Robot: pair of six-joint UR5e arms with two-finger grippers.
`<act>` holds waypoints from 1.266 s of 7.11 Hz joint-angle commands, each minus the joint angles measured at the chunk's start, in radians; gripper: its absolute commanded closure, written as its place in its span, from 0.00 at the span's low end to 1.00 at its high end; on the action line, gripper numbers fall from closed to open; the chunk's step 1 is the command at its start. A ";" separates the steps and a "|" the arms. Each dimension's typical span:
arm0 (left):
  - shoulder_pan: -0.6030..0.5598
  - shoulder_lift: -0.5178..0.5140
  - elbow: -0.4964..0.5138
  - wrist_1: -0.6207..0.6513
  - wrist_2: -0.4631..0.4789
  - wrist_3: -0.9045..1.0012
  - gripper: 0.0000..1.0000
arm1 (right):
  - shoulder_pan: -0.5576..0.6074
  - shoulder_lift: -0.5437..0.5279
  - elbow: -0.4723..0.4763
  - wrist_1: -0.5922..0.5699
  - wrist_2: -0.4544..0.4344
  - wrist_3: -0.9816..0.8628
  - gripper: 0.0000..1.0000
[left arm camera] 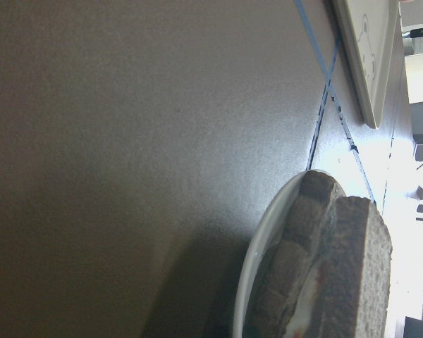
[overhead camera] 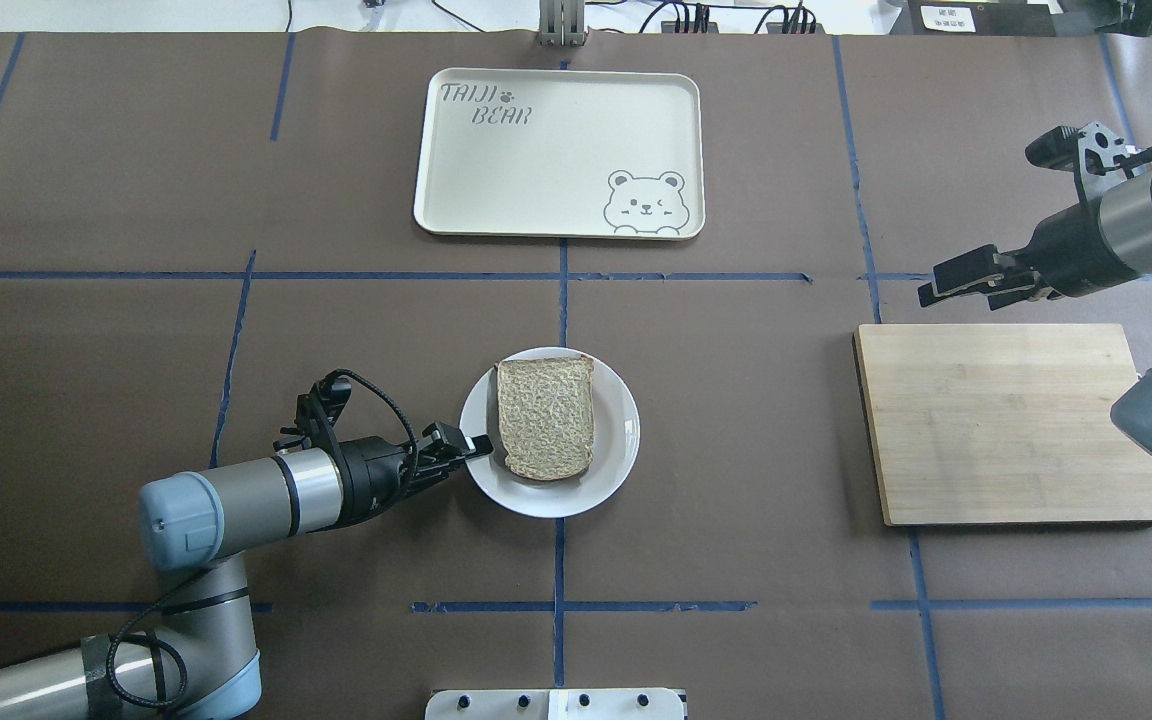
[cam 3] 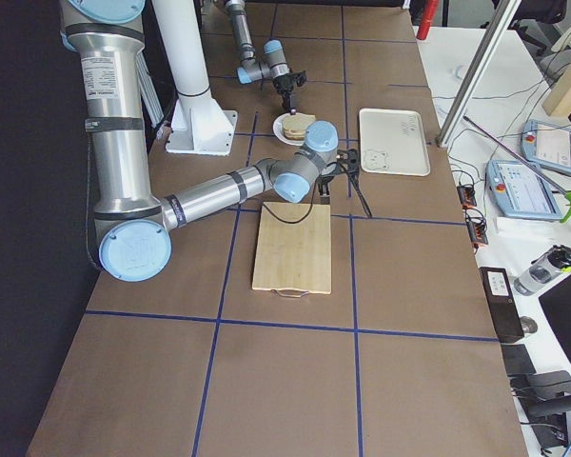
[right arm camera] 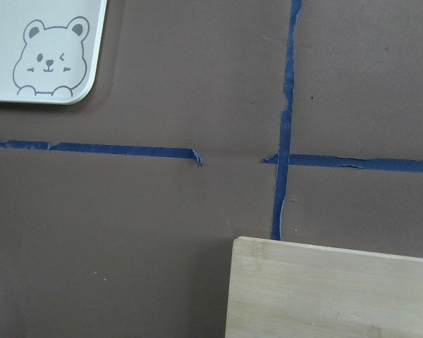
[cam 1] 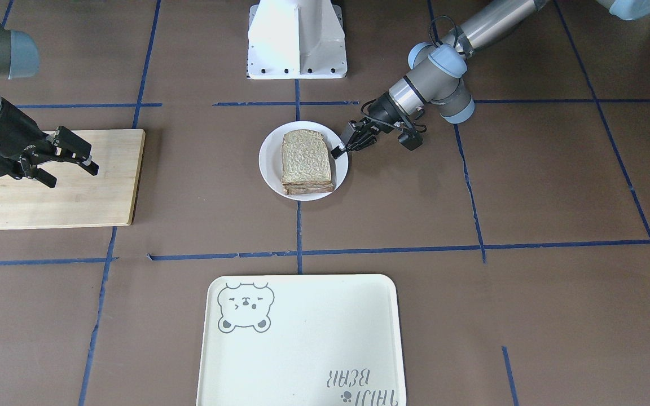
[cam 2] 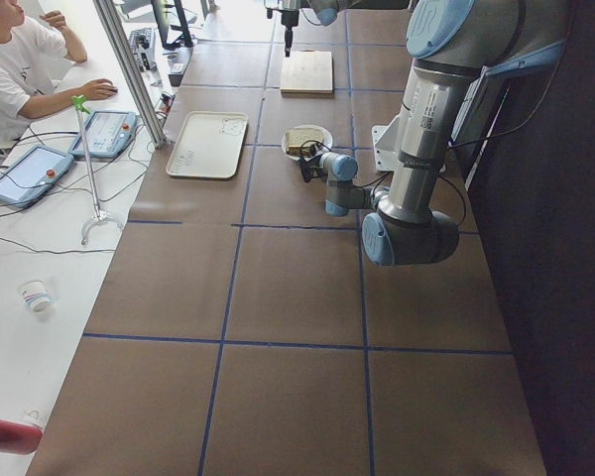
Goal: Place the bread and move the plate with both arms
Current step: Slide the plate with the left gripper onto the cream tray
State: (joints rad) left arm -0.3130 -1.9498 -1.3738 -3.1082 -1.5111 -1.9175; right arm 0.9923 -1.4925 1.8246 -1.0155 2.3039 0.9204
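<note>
The bread point(cam 1: 306, 160) lies speckled face up on top of a layered stack on the small white plate point(cam 1: 268, 163) at the table's middle. It also shows in the overhead view point(overhead camera: 545, 415) on the plate point(overhead camera: 616, 440). My left gripper point(cam 1: 339, 151) is turned sideways, low at the plate's rim on the robot's left side, and looks shut on that rim point(overhead camera: 473, 444). The left wrist view shows the plate's edge point(left arm camera: 250, 282) and the bread stack point(left arm camera: 345, 282) from the side. My right gripper point(cam 1: 74, 176) is open and empty above the wooden board point(cam 1: 77, 197).
The wooden cutting board point(overhead camera: 1016, 430) lies on the robot's right. The cream bear tray point(overhead camera: 556, 150) lies across the table from the robot, beyond the plate. The white fixed base point(cam 1: 297, 39) stands behind the plate. Blue tape lines cross the brown tabletop.
</note>
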 commanded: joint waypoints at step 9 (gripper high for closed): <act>-0.296 -0.349 0.374 -0.004 -0.006 -0.050 0.96 | 0.068 -0.109 0.068 0.002 0.051 -0.054 0.00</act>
State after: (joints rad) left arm -0.5708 -2.2021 -1.1327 -3.1127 -1.5149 -1.9399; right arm 1.0487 -1.5837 1.8819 -1.0140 2.3448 0.8761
